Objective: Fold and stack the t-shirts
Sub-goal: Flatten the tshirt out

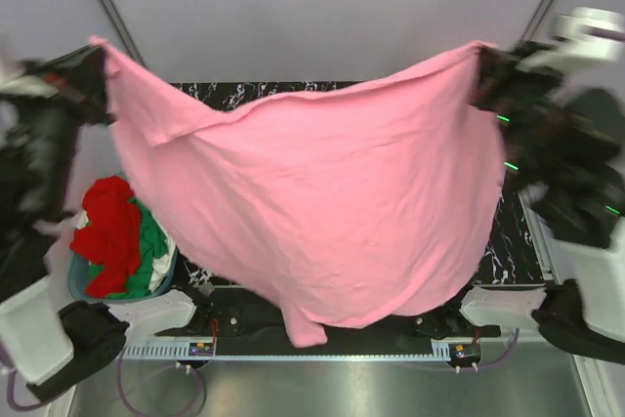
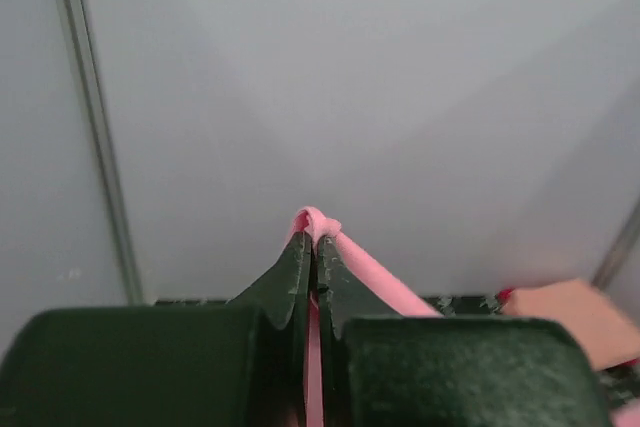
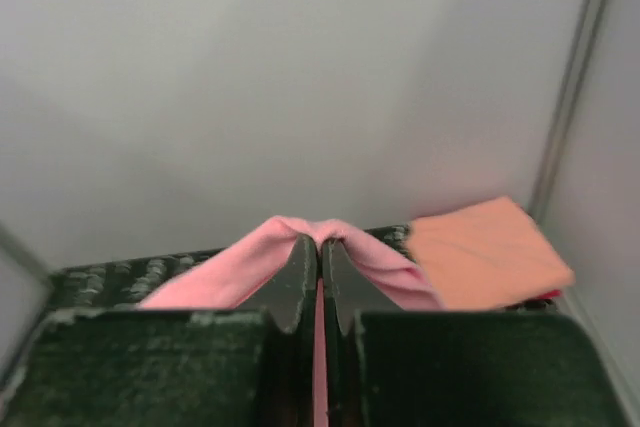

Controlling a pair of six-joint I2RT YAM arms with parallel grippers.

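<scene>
Grey walls enclose a black marbled table point(image 1: 518, 246). Above the table, the pink shirt point(image 1: 322, 202) hangs spread between both arms, with its lower edge sagging over the table's near edge. Left gripper point(image 2: 313, 244): jaws together, pinching one top corner of the pink shirt above the table's left side. Right gripper point(image 3: 320, 245): jaws together, pinching the opposite top corner above the table's right side. Basket point(image 1: 76, 282), at the table's near-left corner, holds a red shirt point(image 1: 112, 231) and a green shirt point(image 1: 154, 246). Orange shirt point(image 3: 488, 252) lies flat on the table.
</scene>
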